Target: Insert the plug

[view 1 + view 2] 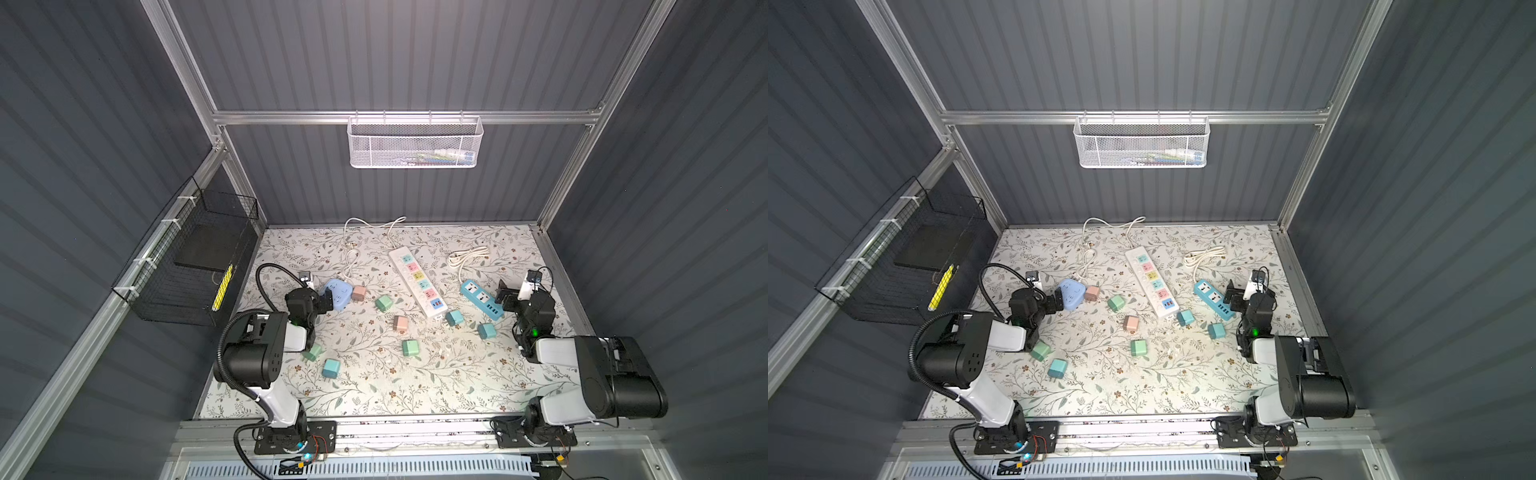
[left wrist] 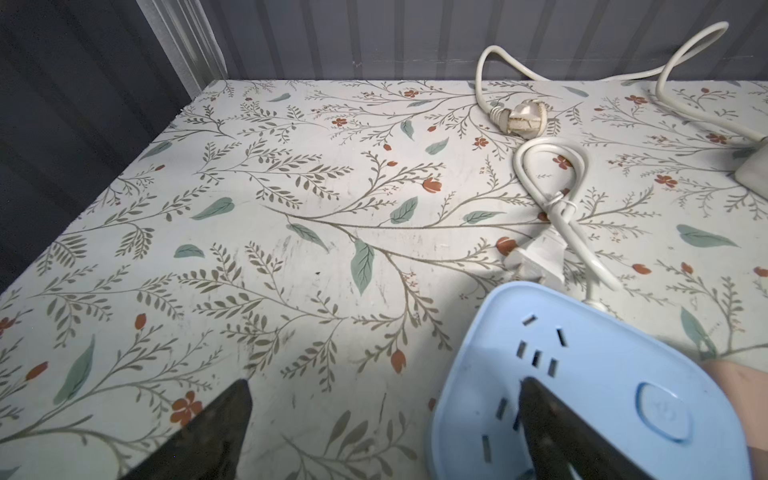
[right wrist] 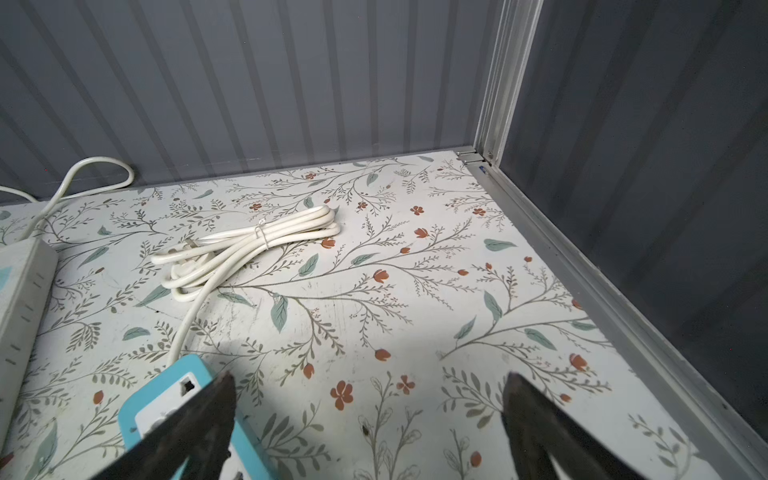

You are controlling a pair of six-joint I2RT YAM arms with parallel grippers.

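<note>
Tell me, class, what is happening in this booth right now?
Two robot arms are set to insert a plug, but nothing is held. The left arm's fingers stand open, one over the rounded pale-blue socket block. The right arm's fingers stand open too, one over the end of the teal power strip. Small coloured plugs lie loose on the floral table, near the white power strip; none looks inserted.

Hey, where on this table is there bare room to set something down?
Bare: the front strip of mat, nearer than the plugs; both back corners, left of the white cords and right of the coiled cord. Crowded: the middle, around the white strip.
</note>
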